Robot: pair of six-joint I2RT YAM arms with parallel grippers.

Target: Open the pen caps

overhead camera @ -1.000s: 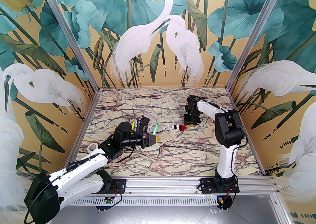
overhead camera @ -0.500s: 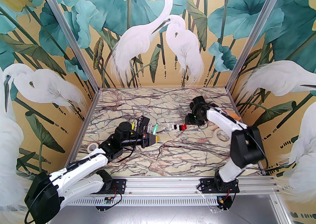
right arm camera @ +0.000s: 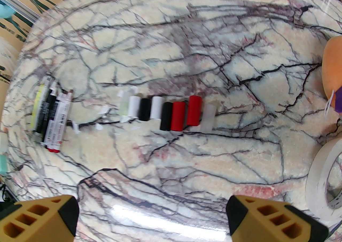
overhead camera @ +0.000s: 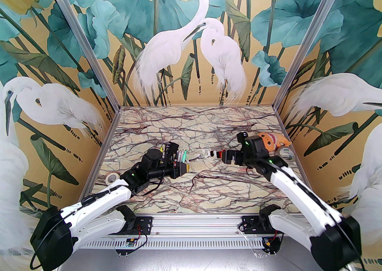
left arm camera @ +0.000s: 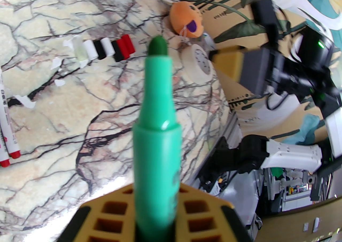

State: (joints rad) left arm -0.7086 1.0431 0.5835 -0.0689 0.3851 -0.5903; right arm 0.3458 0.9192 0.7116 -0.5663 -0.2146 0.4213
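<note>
Nearest the arm bases, a roll of tape lies on the marble-patterned table beside the left arm. A little farther in, the left gripper is clamped on the barrel of a green marker, whose bare dark-green tip points past the fingers toward the far side of the table. Just beyond that gripper a small bunch of pens lies side by side, among them white barrels with red ends, a black one and a yellow one. A few white scraps lie to their right. Next to these, at mid-table, the pen caps lie in a tight row, each touching the next: a pale translucent one, white, black, white, black, two red, and another translucent one at the right end. The right gripper hangs low near that right end, apart from the caps and facing them, its fingers spread wide with nothing between them. Farther right, close to the side wall, a second tape roll lies just beside an orange plush toy.
</note>
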